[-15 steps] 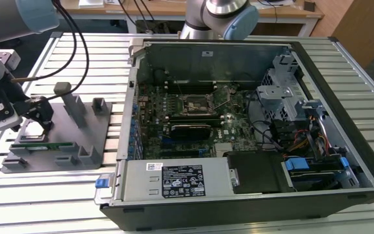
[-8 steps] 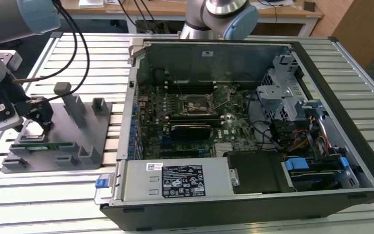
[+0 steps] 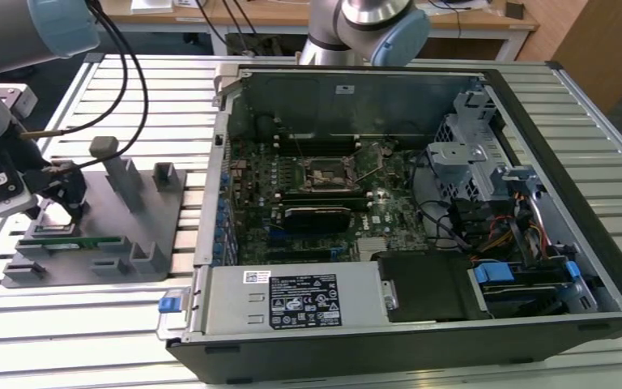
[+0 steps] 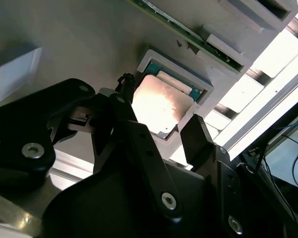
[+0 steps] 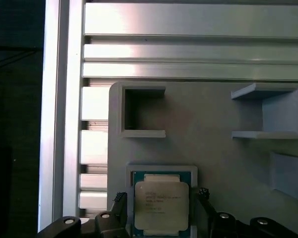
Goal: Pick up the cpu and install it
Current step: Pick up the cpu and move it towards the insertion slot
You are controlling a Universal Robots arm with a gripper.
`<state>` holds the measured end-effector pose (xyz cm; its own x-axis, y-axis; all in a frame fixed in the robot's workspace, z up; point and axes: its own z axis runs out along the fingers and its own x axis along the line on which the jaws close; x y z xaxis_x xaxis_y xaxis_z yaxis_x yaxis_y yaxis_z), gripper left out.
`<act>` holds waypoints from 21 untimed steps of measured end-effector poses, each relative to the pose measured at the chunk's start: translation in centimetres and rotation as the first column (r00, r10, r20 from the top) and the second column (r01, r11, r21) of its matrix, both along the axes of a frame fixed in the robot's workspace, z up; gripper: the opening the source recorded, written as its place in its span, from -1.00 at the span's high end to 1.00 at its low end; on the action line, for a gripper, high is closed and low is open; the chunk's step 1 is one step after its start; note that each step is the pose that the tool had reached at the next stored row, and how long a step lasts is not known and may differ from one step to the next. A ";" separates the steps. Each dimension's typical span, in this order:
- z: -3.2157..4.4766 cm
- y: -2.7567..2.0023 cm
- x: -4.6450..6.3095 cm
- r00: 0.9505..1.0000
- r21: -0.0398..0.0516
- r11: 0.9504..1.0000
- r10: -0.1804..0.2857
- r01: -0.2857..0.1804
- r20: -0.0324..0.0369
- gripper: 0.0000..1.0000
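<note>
The cpu, a small square chip with a shiny silver top, lies flat in a shallow square recess of the grey fixture plate. In the second wrist view the cpu glares under light. My gripper hangs just above it, open, with one black finger on each side of the recess, apart from the chip. The fingertips flank it the same way in the second wrist view. In the exterior view my gripper is low over the fixture plate at the exterior view's left.
An open computer case lies to the exterior view's right of the fixture, with the black-framed socket on its motherboard. A green memory stick sits on the fixture near the gripper. Grey holder blocks rise from the plate. The table is slatted aluminium.
</note>
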<state>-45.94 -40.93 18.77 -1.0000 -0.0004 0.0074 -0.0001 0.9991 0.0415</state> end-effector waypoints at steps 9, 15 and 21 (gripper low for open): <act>-0.36 0.00 0.0 1.000 0.000 1.000 0.000 0.000 0.000 -0.25; -0.37 0.00 0.0 1.000 0.000 1.000 0.000 0.000 0.001 -0.08; -0.17 0.00 0.0 1.000 -0.001 1.000 0.000 0.000 0.001 -0.08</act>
<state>-45.96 -40.93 18.60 -1.0000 -0.0005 0.0068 -0.0002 0.9992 0.0407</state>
